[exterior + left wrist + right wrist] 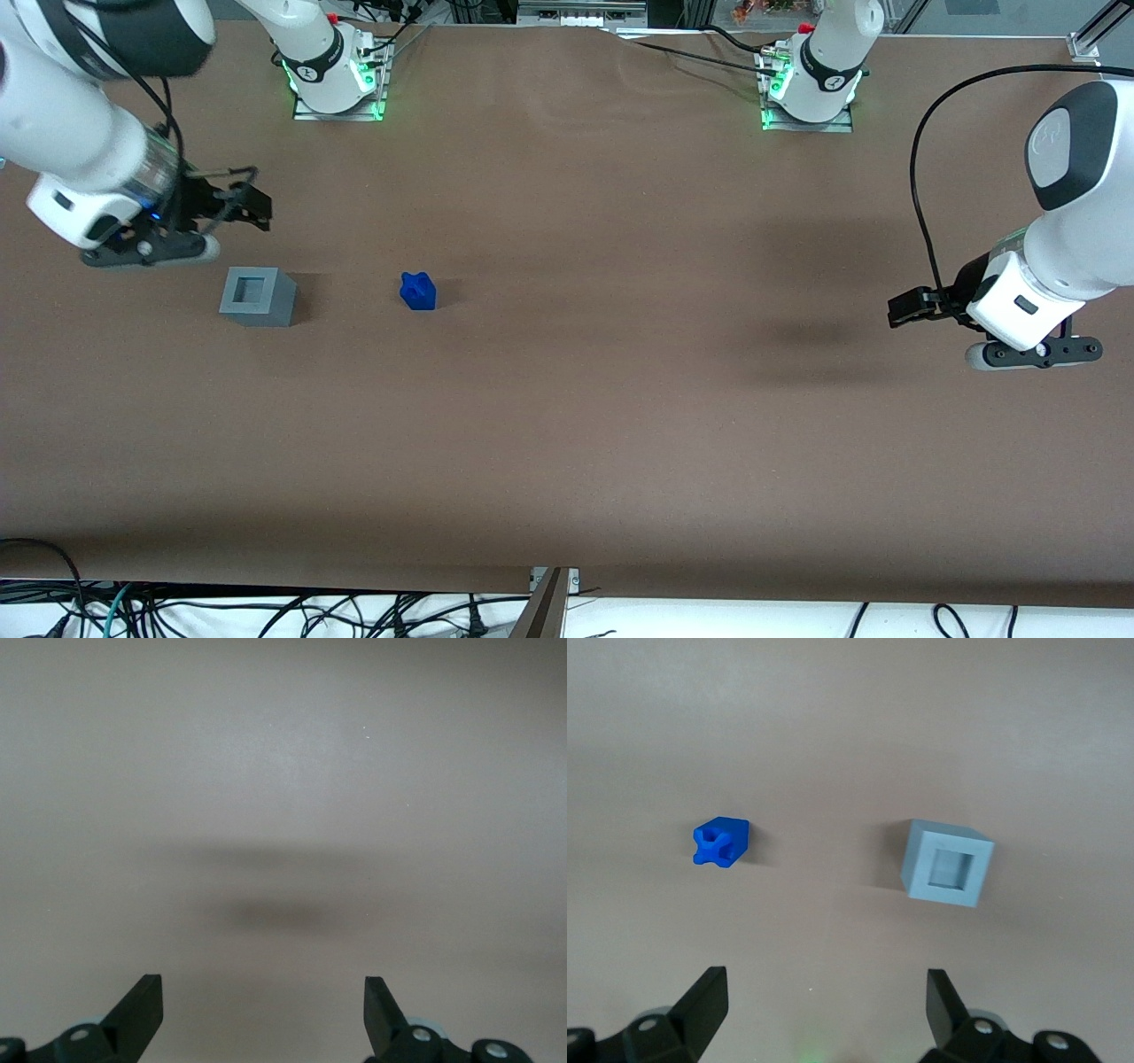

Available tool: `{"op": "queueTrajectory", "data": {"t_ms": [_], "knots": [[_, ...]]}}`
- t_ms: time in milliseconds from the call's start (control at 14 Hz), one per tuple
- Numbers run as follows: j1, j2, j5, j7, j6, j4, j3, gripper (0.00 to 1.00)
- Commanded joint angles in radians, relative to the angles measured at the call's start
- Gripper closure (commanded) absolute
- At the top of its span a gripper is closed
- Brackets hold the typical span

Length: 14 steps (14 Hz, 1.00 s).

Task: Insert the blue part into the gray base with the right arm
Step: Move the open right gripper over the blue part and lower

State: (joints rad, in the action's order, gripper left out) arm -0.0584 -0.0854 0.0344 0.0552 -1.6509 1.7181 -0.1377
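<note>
Fingers (700, 1001) of your right arm's black two-finger gripper (239, 206) stand spread wide with nothing between them; the gripper hangs above the brown table (620, 425), at the working arm's end.

Small bright-blue plastic block with the knobbly top (417, 291): resting on the table, untouched, not yet grasped. Light-grey plastic cube with the square recess in its top face (257, 296): also on the table, recess facing up and vacant, well apart from the blue block.

Key relation: the grey cube lies to one side of the gripper, slightly nearer the front camera. The blue block lies about as far off on the other side, toward the parked arm's end of the table. So your pick target is about as near as the cube.

Judgement: the reach is yet to come. Carry the open fingers sideways away from the cube toward the blue block, then descend. The block looks roughly square, no clear long axis.
</note>
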Motion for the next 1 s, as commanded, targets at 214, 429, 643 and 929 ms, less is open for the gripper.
{"op": "queueTrajectory", "data": {"t_ms": [214,429,643,929], "knots": [[-0.109,-0.174,0.001,0.239,-0.213,-0.005,0.001,0.01],[-0.123,-0.206,-0.004,0.337,-0.318,0.055,0.0,0.01],[-0.15,-0.2,-0.002,0.431,-0.435,0.174,0.0,0.01],[-0.182,-0.194,0.007,0.539,-0.627,0.323,-0.01,0.01]]}}
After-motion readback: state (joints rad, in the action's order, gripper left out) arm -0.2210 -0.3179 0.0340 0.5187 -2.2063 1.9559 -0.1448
